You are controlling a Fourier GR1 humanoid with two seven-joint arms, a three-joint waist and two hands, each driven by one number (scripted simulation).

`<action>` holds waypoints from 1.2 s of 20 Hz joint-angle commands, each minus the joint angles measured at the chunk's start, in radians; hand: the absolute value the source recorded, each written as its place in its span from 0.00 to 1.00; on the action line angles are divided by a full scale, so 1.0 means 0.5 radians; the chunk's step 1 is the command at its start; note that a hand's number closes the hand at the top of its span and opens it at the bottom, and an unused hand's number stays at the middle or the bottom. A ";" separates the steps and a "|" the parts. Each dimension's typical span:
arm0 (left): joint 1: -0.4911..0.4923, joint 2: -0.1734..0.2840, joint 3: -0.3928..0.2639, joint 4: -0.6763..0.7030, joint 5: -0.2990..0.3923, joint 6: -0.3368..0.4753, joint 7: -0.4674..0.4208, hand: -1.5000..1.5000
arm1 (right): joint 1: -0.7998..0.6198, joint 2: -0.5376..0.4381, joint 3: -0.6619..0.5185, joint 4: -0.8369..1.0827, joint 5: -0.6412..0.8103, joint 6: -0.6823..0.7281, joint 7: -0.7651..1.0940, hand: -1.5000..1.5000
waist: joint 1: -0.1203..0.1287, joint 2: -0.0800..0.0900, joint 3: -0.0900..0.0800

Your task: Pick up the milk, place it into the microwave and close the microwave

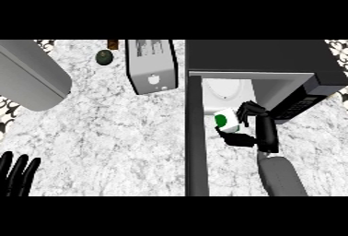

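The right hand (246, 131) comes up from the counter's near edge with its fingers curled round the milk (228, 120). They hide part of the carton. The milk is at the mouth of the microwave (272, 64), just beside its open door (195, 138). I can't tell if the milk touches the floor inside. At the counter's (108, 138) near left corner, the left hand (17, 175) rests with straight fingers, cut off below. At the far edge stand one toaster (153, 67) and one small dark round thing (104, 56).

A silver toaster (153, 67) stands at twelve o'clock on the marbled counter (115, 138); a dark round avocado (104, 56) lies at eleven.
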 commanded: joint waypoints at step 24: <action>-0.194 0.029 0.060 0.196 -0.074 -0.067 -0.021 0.00 | -1.287 -0.393 -0.268 1.788 0.437 -0.749 -0.137 0.00 | 0.123 0.058 0.006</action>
